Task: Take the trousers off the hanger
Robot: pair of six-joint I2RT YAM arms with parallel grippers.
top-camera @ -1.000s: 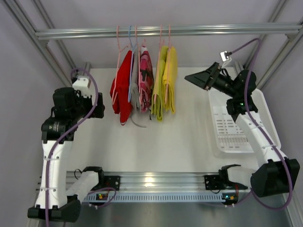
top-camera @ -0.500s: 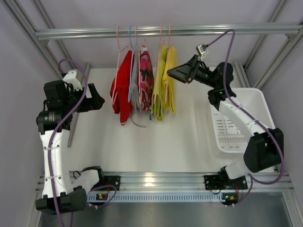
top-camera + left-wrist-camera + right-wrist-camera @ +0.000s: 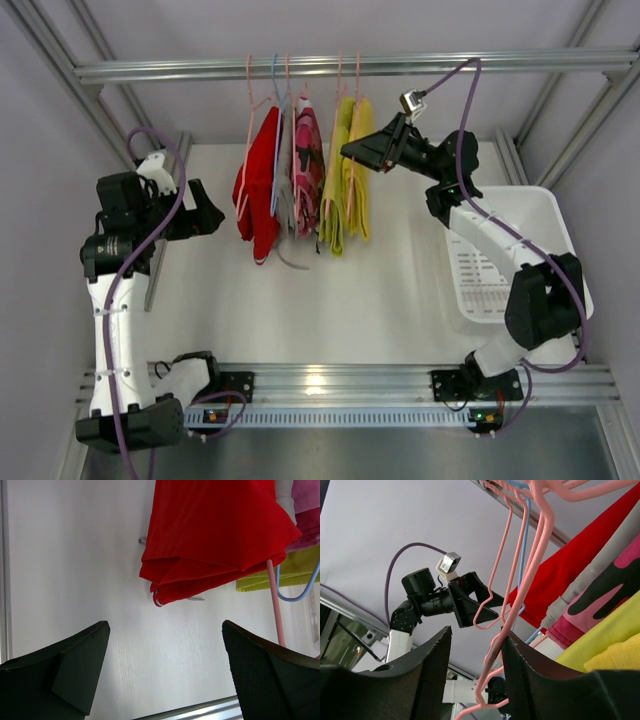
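The right arm reaches up and across to its left, forearm stretched out. The right pincer is at the top of the bright yellow folded cloth trousers, with the thin pink wire hanger between its fingers. In its wrist view the fingers stand apart, closing, with a pink wire running through the gap; whether the wire touches them cannot be told. The left arm stands upright on the left side, elbow bent. Its left pincer points toward the red folded cloth garment and is apart from it, fingers spread wide and holding nothing. The bright yellow trousers hang beside the duller yellow-green folded cloth trousers, next to a pink patterned cloth garment. All hang from the silver metal rail over the white table. A white slotted plastic basket sits on the table's right side, and plain pale walls stand behind.
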